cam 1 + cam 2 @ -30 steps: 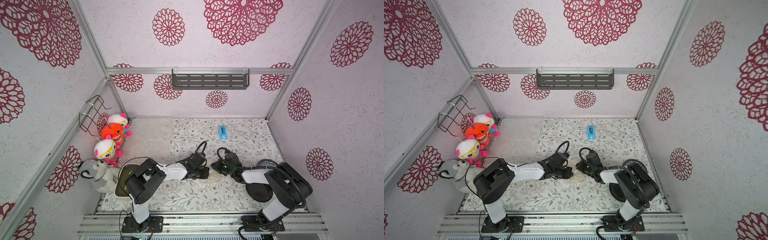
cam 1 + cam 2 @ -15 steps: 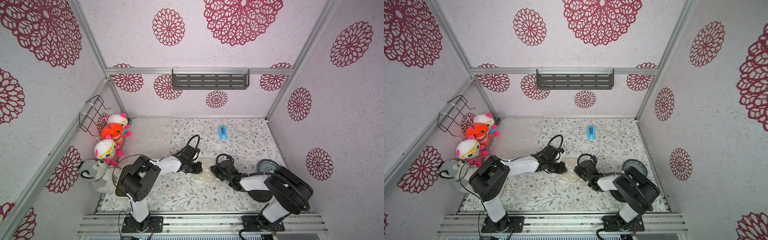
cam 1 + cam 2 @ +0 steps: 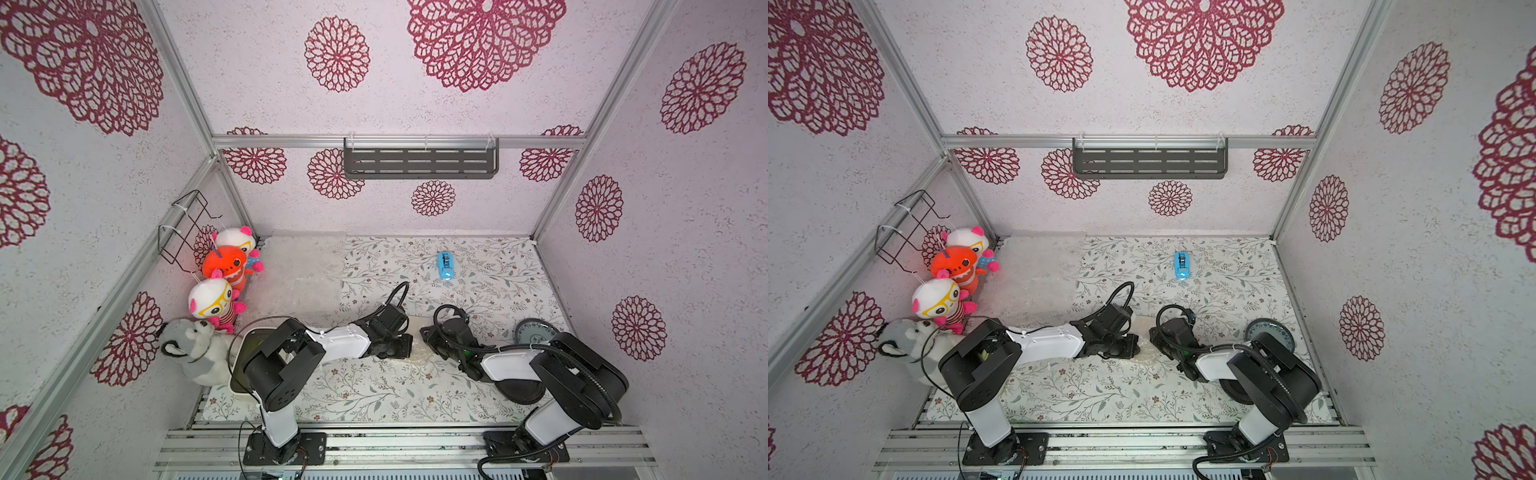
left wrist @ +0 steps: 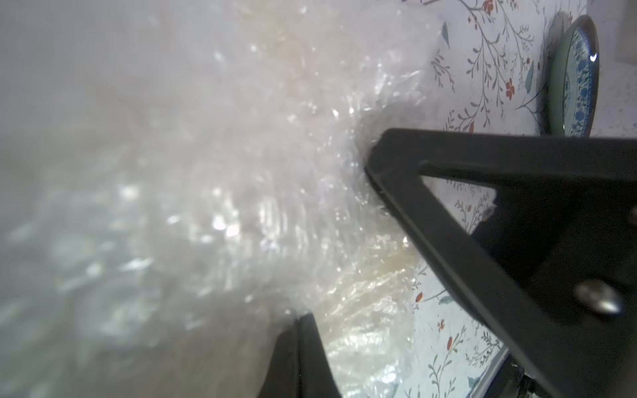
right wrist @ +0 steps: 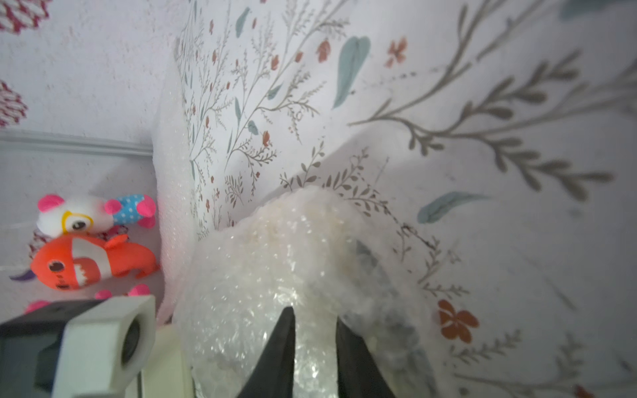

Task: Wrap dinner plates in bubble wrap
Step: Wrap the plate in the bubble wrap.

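Between my two grippers, in the middle of the table, lies a crumpled bubble wrap bundle (image 3: 417,358) (image 3: 1144,354). A cream dinner plate tint shows through it (image 4: 362,286). My left gripper (image 4: 299,318) (image 3: 404,348) is shut, its tips against the wrap's edge; no film shows between them. My right gripper (image 5: 315,313) (image 3: 424,333) is open a little, and wrap shows through the gap. A blue-patterned plate (image 3: 536,332) (image 4: 574,75) sits to the right. A black plate (image 3: 519,390) lies mostly under my right arm.
Spare bubble wrap sheets (image 3: 303,270) (image 5: 172,193) lie at the back left beside several plush toys (image 3: 226,266). A cream container (image 3: 245,365) with a dark inside sits under my left arm. A blue tape dispenser (image 3: 444,266) is at the back. Walls enclose three sides.
My left gripper shifted a little but stayed at the bundle. The right gripper's jaws have parted, and it stays at the bundle's right side.
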Available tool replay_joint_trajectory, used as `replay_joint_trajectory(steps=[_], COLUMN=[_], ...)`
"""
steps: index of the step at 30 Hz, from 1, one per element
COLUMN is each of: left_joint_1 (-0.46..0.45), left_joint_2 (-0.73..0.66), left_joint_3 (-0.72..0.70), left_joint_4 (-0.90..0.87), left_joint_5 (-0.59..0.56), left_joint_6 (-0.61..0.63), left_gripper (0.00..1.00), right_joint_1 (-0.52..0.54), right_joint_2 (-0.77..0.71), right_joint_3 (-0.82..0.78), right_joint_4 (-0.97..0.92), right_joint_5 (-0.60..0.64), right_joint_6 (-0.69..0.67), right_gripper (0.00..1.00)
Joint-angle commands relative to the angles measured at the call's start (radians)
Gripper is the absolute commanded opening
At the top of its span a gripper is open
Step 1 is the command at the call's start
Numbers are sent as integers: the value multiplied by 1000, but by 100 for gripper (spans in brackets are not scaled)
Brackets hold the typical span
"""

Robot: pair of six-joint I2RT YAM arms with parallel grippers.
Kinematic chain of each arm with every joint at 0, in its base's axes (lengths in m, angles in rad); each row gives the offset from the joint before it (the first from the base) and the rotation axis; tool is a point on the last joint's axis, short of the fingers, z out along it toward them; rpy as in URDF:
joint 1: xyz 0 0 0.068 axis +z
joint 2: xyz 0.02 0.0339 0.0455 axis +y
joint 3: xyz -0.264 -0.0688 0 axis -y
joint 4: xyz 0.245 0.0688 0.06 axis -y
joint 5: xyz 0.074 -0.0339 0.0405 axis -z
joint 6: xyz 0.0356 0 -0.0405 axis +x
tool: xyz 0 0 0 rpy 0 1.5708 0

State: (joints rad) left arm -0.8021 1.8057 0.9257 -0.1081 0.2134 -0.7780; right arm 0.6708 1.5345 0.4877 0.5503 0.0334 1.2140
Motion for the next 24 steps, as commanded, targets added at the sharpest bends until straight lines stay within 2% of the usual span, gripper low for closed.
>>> replay_joint_trajectory(steps=[1, 4, 6, 8, 10, 12, 15, 20, 24], left_joint_1=[13, 14, 16, 20, 22, 22, 23, 24, 24], left_joint_2=[59, 46, 43, 48, 51, 53, 48, -32, -165], left_joint_3=[-53, -55, -53, -51, -49, -47, -45, -14, 27], left_joint_4=[-64, -37, -30, -28, -27, -28, -26, -39, -52], left_joint_5=[-80, -69, -67, -62, -55, -51, -47, 25, 70], left_joint_6=[-67, -78, -81, -82, -84, -86, -84, -55, -25], left_gripper=[0, 0, 0, 0, 0, 0, 0, 0, 21], right_joint_1=[-115, -211, -252, -252, -230, -188, -123, -49, -30], right_joint_2=[-107, -138, -125, -101, -68, -32, 36, 147, 130], right_joint_3=[79, 190, 257, 312, 322, 305, 279, 235, 172], right_joint_4=[-254, -441, -521, -547, -490, -392, -300, -331, -325], right_joint_5=[-21, -88, -170, -310, -452, -514, -475, -406, -365], right_joint_6=[-300, -547, -650, -721, -688, -617, -546, -495, -422], right_gripper=[34, 38, 37, 33, 31, 30, 29, 25, 22])
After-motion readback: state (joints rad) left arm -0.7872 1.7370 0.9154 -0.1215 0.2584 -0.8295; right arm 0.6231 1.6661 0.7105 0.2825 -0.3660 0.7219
